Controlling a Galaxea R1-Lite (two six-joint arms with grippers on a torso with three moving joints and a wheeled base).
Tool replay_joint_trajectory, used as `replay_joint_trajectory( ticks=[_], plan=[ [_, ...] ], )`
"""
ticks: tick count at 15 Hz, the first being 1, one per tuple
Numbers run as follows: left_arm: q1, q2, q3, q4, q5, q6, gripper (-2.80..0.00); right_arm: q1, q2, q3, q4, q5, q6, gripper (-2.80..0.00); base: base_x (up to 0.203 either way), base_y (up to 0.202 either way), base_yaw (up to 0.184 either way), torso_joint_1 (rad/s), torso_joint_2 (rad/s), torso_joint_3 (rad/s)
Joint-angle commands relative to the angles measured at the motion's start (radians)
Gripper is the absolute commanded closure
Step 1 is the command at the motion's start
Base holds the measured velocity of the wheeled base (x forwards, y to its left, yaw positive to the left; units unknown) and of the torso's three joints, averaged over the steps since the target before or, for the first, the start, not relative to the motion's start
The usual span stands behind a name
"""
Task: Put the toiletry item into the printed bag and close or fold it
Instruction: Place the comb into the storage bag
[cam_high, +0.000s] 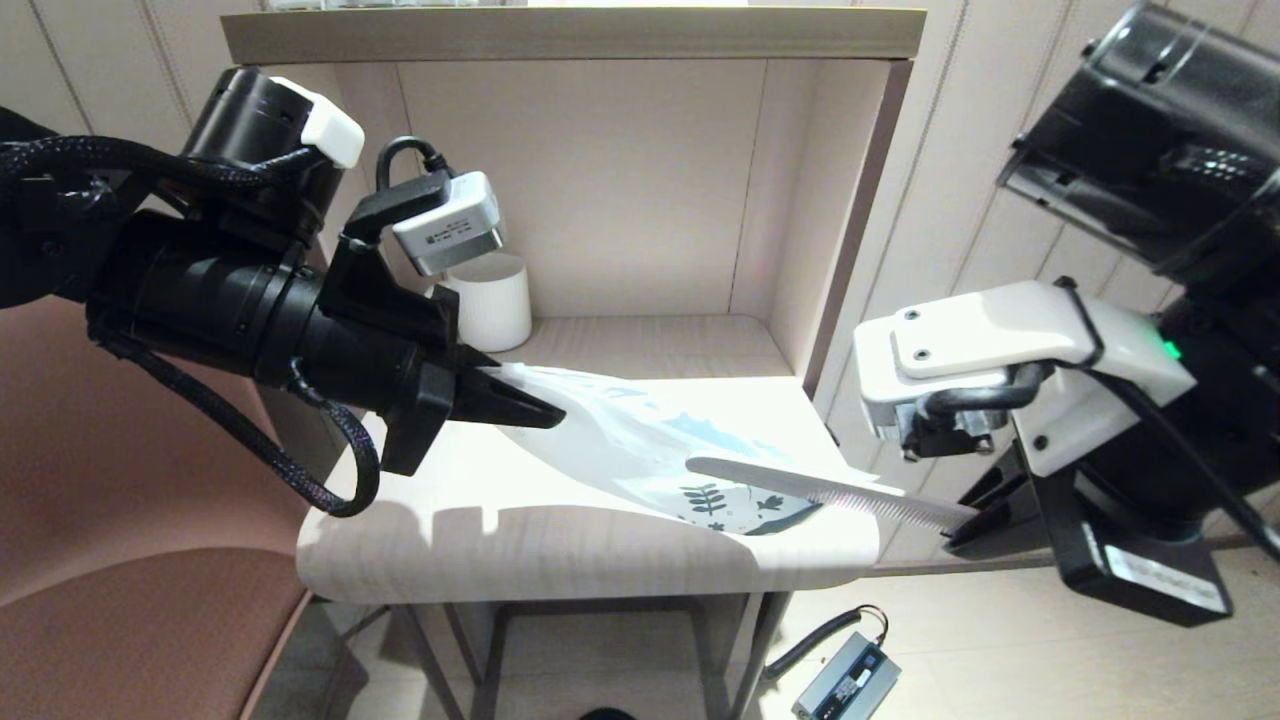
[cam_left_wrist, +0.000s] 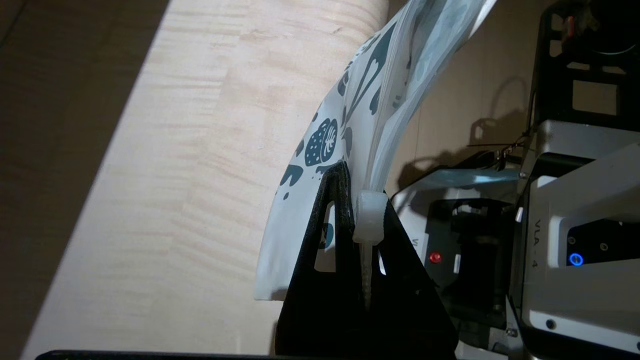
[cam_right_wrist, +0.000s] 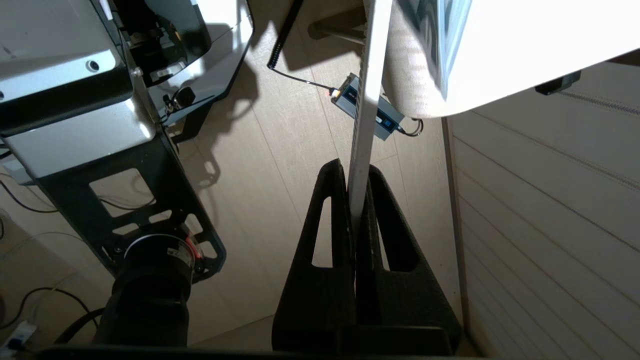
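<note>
- Head view: a pale wooden table is seen at centre, with a white ribbed mug standing in the alcove behind it, in the upper middle of the frame.
- The left gripper, entering from the left of the frame, is pressed together on the zip end of the printed bag, which is held up off the table at that end while its printed end droops to the tabletop at lower centre.
- In the left wrist view, the bag's white slider is seen right at the fingertips, and the bag mouth appears slightly parted beyond it.
- The right gripper, at the lower right of the head view, is clamped on one end of the toiletry item, a long white comb.
- The comb is held nearly level, with its free end over the bag's printed end; it is outside the bag.
- Progress, as judged: both things are picked up, but insertion is not yet done, and the closing or folding is left.
- Hard to make out: how wide the bag mouth stands, and whether the comb's free end touches the bag.
- The right gripper's fingers are in plain sight under its wrist camera in the head view; the pinch is shown clearly in the right wrist view too.
</note>
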Motion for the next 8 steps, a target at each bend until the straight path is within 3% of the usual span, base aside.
replay_joint_trajectory(
  ticks=[1,8],
  plan=[
    [-0.022,-0.015,0.013,0.002,-0.004,0.004,0.0,0.001,0.024,-0.001,-0.017,-0.001,-0.002,0.0,0.0,0.0,0.0,0.0,0.0,0.0],
    [-0.023,0.008,0.022,-0.005,-0.003,0.005,0.0,0.001,-0.045,0.0,-0.027,-0.001,-0.003,0.0,0.0,0.0,0.0,0.0,0.0,0.0]
  ],
)
